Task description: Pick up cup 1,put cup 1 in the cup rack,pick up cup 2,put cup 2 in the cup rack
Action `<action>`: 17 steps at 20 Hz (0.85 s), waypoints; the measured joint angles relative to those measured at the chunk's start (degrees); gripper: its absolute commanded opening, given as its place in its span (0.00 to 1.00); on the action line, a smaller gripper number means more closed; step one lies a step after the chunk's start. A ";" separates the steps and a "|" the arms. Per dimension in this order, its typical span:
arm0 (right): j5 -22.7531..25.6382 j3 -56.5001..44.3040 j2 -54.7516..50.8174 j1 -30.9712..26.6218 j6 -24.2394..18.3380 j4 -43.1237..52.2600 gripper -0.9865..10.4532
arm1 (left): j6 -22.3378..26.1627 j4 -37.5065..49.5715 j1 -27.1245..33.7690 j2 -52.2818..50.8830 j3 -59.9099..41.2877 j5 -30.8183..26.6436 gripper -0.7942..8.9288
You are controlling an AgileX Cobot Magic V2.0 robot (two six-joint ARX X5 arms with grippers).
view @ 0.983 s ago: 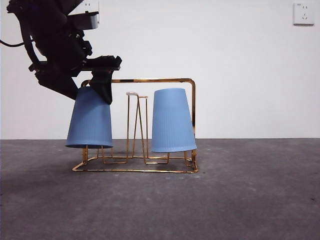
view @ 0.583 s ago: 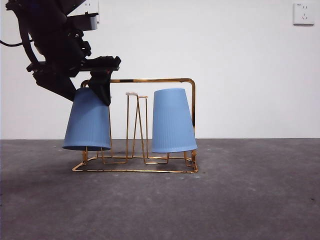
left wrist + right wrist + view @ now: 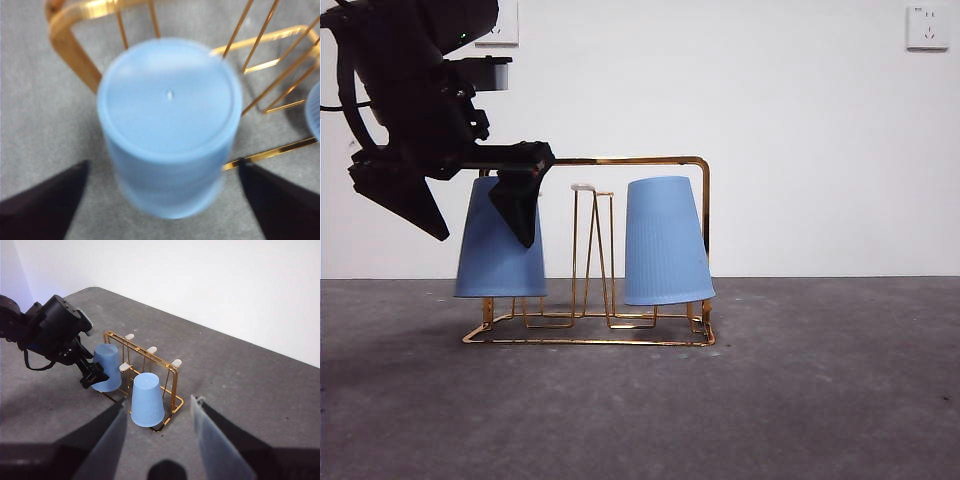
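Two blue cups stand upside down on the gold wire cup rack (image 3: 620, 160); which is cup 1 and which cup 2 I cannot tell. My left gripper (image 3: 486, 240) is open around the left cup (image 3: 480, 270), its black jaws standing clear on either side. The left wrist view looks down on this cup (image 3: 170, 125) between the spread jaws of the left gripper (image 3: 162, 164), with the rack (image 3: 75, 50) behind it. The right cup (image 3: 665, 245) sits at the rack's other end. My right gripper (image 3: 160, 402) hangs open high above the table, overlooking the rack (image 3: 173, 385) and both cups (image 3: 106, 367) (image 3: 146, 400).
The rack stands on a dark grey table (image 3: 800, 400) in front of a white wall. Bare white-tipped prongs (image 3: 585, 187) rise between the two cups. A wall socket (image 3: 927, 27) is at the upper right. The left arm (image 3: 55, 330) reaches in from the rack's left side.
The left gripper has opened and let go of the left cup. The cup, tilted before, now sits straight on the rack. The arm has shifted a little to the left.
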 measured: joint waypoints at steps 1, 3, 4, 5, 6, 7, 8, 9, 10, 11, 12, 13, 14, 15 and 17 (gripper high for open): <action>0.00 0.00 0.00 0.00 0.00 0.00 0.28 | 0.00 0.00 0.00 0.00 0.00 0.04 0.67; 0.00 0.00 0.00 0.00 0.00 0.00 0.28 | -0.13 -0.55 0.00 0.00 0.02 0.85 0.67; 0.00 0.00 0.00 0.00 0.00 -0.04 0.28 | -0.22 -1.25 0.00 0.00 0.02 1.66 0.67; 0.00 0.00 0.00 0.00 0.00 -0.11 0.28 | -0.33 -2.05 0.00 0.00 0.02 2.43 0.67; 0.00 0.00 0.00 0.00 0.00 -0.22 0.28 | -0.35 -2.80 0.00 0.00 0.02 3.21 0.67; 0.00 0.00 0.00 0.00 0.00 -0.33 0.28 | -0.50 -3.85 0.00 0.00 0.02 3.87 0.67; 0.00 0.00 0.00 0.00 0.00 -0.52 0.28 | -0.79 -5.03 0.00 0.00 0.02 4.59 0.67; 0.00 0.00 0.00 0.00 0.00 -0.79 0.28 | -0.94 -6.21 0.00 0.00 0.02 5.14 0.67; 0.00 0.00 0.00 0.00 0.00 -1.01 0.28 | -1.01 -7.52 0.00 0.00 0.00 5.66 0.67; 0.00 0.00 0.00 0.00 0.00 -1.07 0.28 | -1.11 -8.81 0.00 0.00 0.02 5.88 0.67; 0.00 0.00 0.00 0.00 0.00 -1.03 0.28 | -1.31 -9.88 0.00 0.00 0.02 6.08 0.67; 0.00 0.00 0.00 0.00 0.00 -1.05 0.28 | -1.40 -11.08 0.00 0.00 0.02 6.32 0.67; 0.00 0.00 0.00 0.00 0.00 -1.05 0.28 | -1.42 -12.31 0.00 -0.04 0.02 6.67 0.67; 0.00 0.00 0.00 0.00 0.00 -1.05 0.28 | -1.46 -13.31 0.00 -0.13 0.00 7.02 0.67; 0.00 0.00 0.00 0.00 0.00 -1.22 0.28 | -1.55 -15.50 0.00 -0.63 0.02 7.50 0.67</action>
